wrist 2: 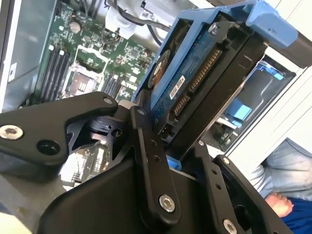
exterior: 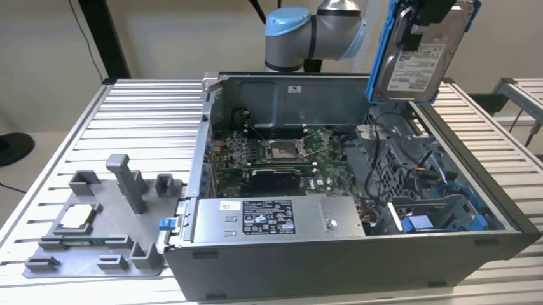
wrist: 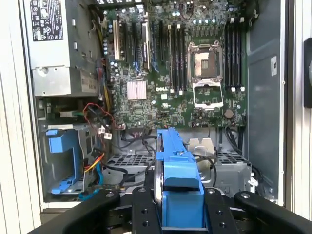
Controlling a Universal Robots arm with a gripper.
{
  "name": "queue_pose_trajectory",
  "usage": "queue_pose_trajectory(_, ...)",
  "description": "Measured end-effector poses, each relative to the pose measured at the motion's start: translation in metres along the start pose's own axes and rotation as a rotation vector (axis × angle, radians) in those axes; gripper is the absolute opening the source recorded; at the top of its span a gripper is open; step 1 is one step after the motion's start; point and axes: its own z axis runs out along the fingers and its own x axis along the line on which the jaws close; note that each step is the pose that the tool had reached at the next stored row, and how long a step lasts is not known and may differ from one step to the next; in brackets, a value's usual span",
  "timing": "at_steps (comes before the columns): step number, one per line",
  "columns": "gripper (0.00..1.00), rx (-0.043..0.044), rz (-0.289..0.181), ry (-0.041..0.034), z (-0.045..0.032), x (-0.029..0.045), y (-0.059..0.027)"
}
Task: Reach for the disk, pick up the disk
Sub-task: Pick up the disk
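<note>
The disk (exterior: 420, 60), a silver-grey hard drive with a white label in a bright blue bracket, hangs upright in the air above the far right corner of the open computer case (exterior: 357, 260). My gripper (exterior: 414, 28) is shut on its upper end. In both wrist views the black fingers (wrist 2: 146, 146) (wrist: 144, 212) clamp the two flat sides of the disk (wrist 2: 204, 73) (wrist: 178, 180), with the gripper (wrist 2: 178, 153) (wrist: 180, 214) closed around its blue frame. The drive's circuit-board side and connector face the second wrist camera.
Below lies the motherboard (wrist: 185, 73) with cables, the grey power supply box (exterior: 271, 219) and a blue drive bay (exterior: 433, 219). A grey fixture (exterior: 102, 235) holding a small silver chip (exterior: 76, 216) sits on the slatted table (exterior: 144, 121). A person's hand (wrist 2: 280, 202) is near the case.
</note>
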Motion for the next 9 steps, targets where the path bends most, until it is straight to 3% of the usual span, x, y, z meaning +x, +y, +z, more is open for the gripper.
queue_pose_trajectory(9, 0.0, 0.0, 0.0, 0.0001, -0.0001, 0.0001, -0.0002)
